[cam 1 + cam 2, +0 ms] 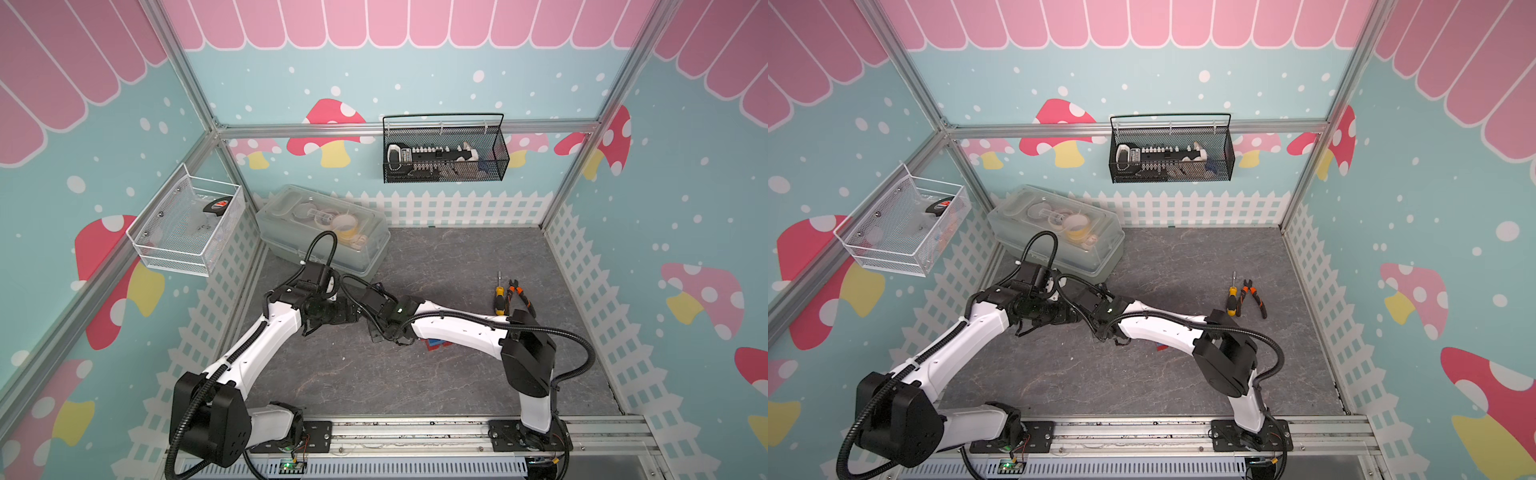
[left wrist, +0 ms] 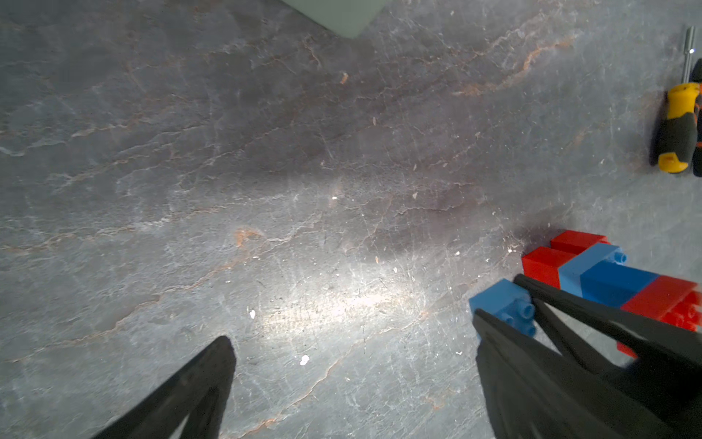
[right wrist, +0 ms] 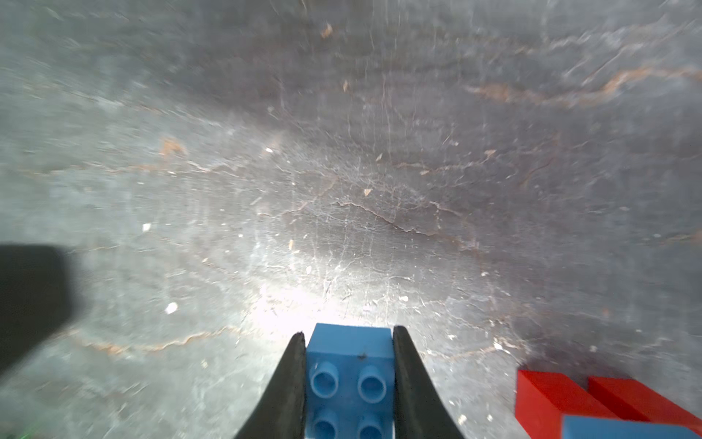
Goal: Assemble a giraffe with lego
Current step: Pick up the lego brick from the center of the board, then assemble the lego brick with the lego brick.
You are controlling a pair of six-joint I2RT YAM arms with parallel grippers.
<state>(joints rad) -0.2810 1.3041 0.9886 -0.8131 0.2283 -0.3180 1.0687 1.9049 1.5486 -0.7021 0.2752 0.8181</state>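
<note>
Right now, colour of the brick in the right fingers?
Light blue brick, clearest in right wrist view.

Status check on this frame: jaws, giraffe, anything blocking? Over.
Left gripper: jaws open, empty. Right gripper: jaws shut on blue brick. Giraffe lies on its side beside it, unfinished. Screwdriver well aside, not blocking.

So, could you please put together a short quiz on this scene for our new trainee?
1. True or false: the left gripper stands open.
2. What does the right gripper hold? A a red brick; B a light-blue brick; C nothing.
3. What colour are the two legs of the giraffe?
Key: 1 true; 2 B; 3 red.
</note>
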